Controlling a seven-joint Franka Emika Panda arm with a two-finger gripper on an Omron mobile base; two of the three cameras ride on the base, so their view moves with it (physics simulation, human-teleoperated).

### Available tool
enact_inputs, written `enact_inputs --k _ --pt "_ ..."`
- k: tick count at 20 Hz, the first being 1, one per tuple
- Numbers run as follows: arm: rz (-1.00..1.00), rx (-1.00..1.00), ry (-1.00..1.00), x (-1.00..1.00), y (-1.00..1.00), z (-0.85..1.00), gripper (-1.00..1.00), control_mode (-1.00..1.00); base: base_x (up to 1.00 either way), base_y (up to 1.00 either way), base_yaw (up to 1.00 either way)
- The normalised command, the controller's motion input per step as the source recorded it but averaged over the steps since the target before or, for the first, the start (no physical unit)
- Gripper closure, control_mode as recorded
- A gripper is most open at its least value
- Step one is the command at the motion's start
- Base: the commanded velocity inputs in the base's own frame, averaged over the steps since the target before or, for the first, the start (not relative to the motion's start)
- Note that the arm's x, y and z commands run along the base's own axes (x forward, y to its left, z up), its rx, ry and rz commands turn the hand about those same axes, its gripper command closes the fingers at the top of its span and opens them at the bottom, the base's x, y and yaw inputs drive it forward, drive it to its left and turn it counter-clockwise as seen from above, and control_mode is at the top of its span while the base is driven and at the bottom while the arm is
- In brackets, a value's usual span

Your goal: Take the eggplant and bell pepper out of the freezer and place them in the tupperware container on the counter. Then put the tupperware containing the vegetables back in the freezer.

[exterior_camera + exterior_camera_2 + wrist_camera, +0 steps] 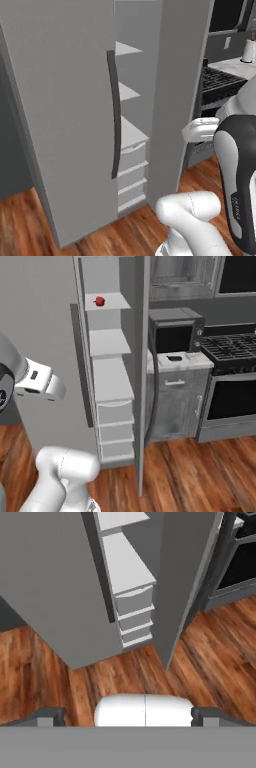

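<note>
The freezer stands with only its right door swung open, showing white shelves and drawers. The red bell pepper sits on an upper shelf. A small dark elongated thing, seemingly the eggplant, lies on the white counter in front of the microwave. It rests on a pale patch there; I cannot make out whether that is the tupperware container. My gripper is open and empty, its tips wide apart. It hangs in front of the freezer and points down at the lower drawers and the floor.
The left door's long dark handle faces me. The right door stands edge-on between the shelves and the counter. A black microwave and a stove stand to the right. Wood floor lies below.
</note>
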Motion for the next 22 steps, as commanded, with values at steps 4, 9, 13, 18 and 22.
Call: enact_inputs --k 4,9,13,18,22 --pt "0.00 0.00 0.00 0.00 0.00 0.00 -1.00 1.00 0.97 0.00 0.07" --pt "0.00 0.00 0.00 0.00 0.00 0.00 -1.00 1.00 0.95 -0.02 0.32" --pt "0.00 0.00 0.00 0.00 0.00 0.00 -1.00 1.00 0.46 -0.34 0.44" --pt "0.00 0.00 0.00 0.00 0.00 0.00 -1.00 1.00 0.04 -0.33 0.38" --pt "0.00 0.00 0.00 0.00 0.00 0.00 -1.00 1.00 0.03 -0.37 0.31"
